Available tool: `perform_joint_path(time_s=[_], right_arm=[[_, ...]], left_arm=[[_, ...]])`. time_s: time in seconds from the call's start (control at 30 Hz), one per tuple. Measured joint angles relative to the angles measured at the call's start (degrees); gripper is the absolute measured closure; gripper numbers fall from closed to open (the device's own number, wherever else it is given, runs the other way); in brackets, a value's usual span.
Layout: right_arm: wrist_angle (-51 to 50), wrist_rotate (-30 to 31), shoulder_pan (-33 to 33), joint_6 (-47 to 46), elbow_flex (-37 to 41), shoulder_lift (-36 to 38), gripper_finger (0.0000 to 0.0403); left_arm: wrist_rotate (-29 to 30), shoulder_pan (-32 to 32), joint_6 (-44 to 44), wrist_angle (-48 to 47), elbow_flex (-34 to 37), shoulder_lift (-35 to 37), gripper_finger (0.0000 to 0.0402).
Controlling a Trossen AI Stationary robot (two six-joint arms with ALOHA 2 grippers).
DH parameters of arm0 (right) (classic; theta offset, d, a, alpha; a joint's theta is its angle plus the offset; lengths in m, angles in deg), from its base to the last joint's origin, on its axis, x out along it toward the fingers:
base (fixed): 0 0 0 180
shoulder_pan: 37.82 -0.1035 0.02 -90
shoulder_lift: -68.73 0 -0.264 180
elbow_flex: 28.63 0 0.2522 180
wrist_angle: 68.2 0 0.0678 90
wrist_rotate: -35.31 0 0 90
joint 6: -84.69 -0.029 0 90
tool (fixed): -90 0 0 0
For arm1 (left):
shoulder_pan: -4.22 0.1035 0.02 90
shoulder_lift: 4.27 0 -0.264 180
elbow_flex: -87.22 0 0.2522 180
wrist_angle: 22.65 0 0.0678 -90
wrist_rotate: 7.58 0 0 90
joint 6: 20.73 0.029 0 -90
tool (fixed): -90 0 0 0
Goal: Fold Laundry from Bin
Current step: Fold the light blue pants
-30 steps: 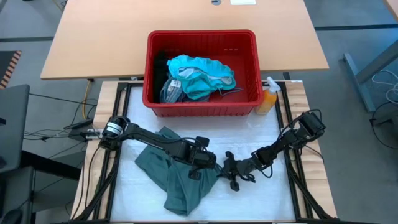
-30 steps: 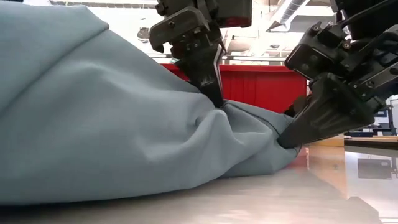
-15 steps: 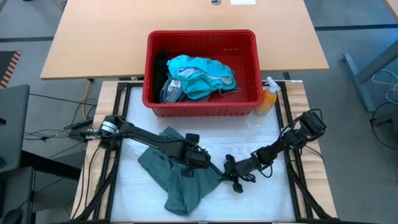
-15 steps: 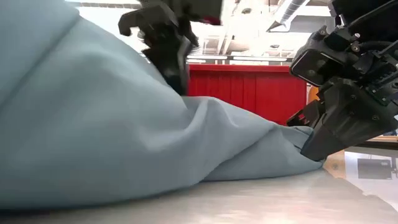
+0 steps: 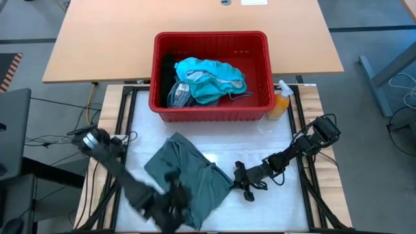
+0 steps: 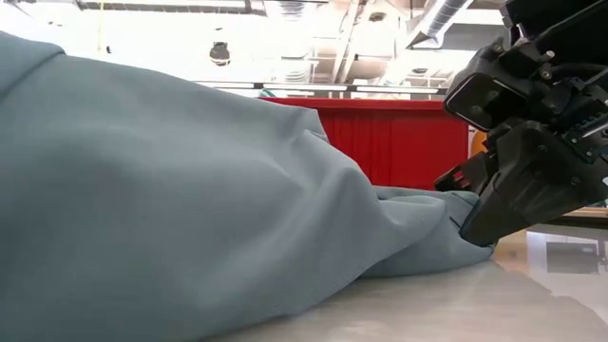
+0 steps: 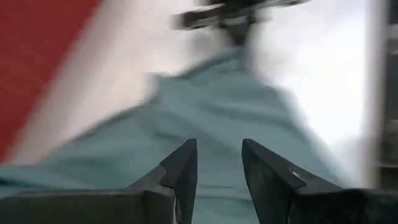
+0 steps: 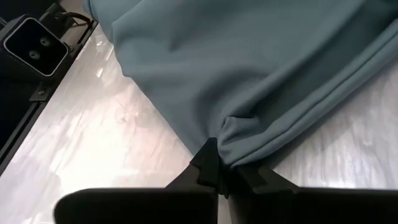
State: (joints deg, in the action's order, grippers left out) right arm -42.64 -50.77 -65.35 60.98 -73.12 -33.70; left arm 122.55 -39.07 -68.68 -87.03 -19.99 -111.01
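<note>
A dull grey-green garment (image 5: 192,175) lies crumpled on the white table top, in front of the red bin (image 5: 211,107). More laundry lies in the bin, with a bright teal piece (image 5: 211,78) on top. My right gripper (image 5: 239,179) is shut on the garment's right corner, low over the table. My left gripper (image 7: 219,168) hovers open above the garment's near-left part (image 5: 175,205) with nothing between its fingers. In the low view the garment (image 6: 190,209) fills the left side, and my right gripper (image 6: 475,223) stands at its end. My right gripper pinches a hemmed corner of the garment (image 8: 233,140) between its two fingers. It comes slanting down from the table's right. The corner is bunched at the fingertips. The garment's remaining cloth lies slack on the table.
An orange spray bottle (image 5: 281,104) stands at the bin's right near corner. The table's black frame rails (image 5: 305,188) run along both sides. Bare white table top (image 5: 273,140) shows right of the garment. A wooden desk (image 5: 117,39) lies beyond the bin.
My left gripper has let go of the garment's middle, opened and swung up and toward the table's near-left corner, rolling as it went. The cloth where it held now stands higher in the low view. My right gripper has kept the corner in place.
</note>
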Motion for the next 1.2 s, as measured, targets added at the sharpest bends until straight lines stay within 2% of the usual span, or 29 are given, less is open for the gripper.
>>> perform_joint_path(time_s=[0.17, 0.37, 0.5, 0.63, 0.9, 1.1, 1.2], right_arm=[[0.56, -1.5, 0.02, 0.27, 0.05, -0.04, 0.037], [0.72, -2.62, -1.37, 0.39, 0.05, -0.04, 0.0369], [0.78, -2.6, -1.95, 1.57, 0.04, -0.04, 0.0368], [0.53, -3.4, -2.01, 1.73, 0.0, -0.04, 0.0368], [0.32, -3.65, -2.01, 1.75, -0.04, -0.02, 0.0367], [0.36, -3.67, -2.01, 1.61, -0.04, -0.02, 0.0367], [0.36, -3.67, -2.01, 1.32, -0.04, -0.02, 0.0367]], left_arm=[[-1.87, -5.82, -1.07, 11.3, 0.02, -5.52, 0.0284], [-4.43, -7.82, -3.76, 19.22, 0.02, -12.0, 0.0278], [-8.07, -7.37, -4.02, 19.48, 0.02, -15.17, 0.0256], [-14.96, -5.9, -4.14, 19.52, 0.07, -16.13, 0.0217], [-25.28, -3.15, 2.08, 18.58, 0.07, -16.13, 0.0144], [-26.02, -2.62, 2.03, 16.42, 0.07, -16.13, 0.0133], [-24.42, -2.79, 3.61, 14.2, 0.07, -16.13, 0.0132]])
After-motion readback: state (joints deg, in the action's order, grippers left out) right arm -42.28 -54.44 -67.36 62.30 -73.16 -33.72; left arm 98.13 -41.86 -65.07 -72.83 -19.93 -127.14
